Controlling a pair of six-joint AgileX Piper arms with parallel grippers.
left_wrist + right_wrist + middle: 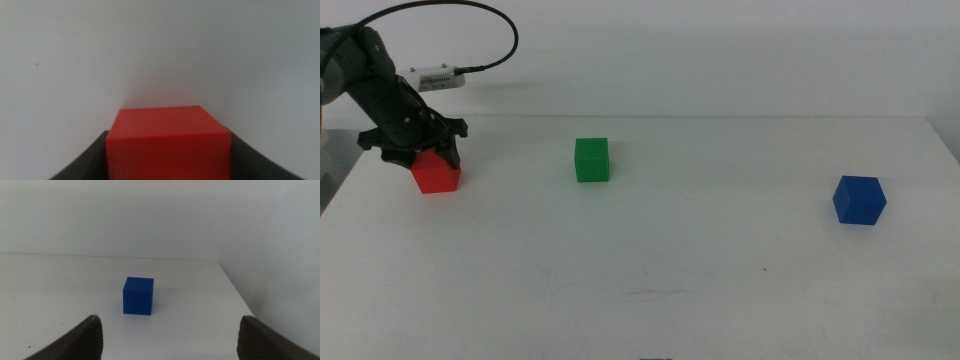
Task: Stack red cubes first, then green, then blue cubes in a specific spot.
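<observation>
White matte table, pale wall behind. Left gripper far left, jaws clamped on red cube. Green cube centre-left, blue cube right. Right gripper spread wide, facing blue cube.

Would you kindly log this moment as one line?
left hand: shut on small red cube | right hand: open, waiting | green cube, blue cube: unstacked
</observation>
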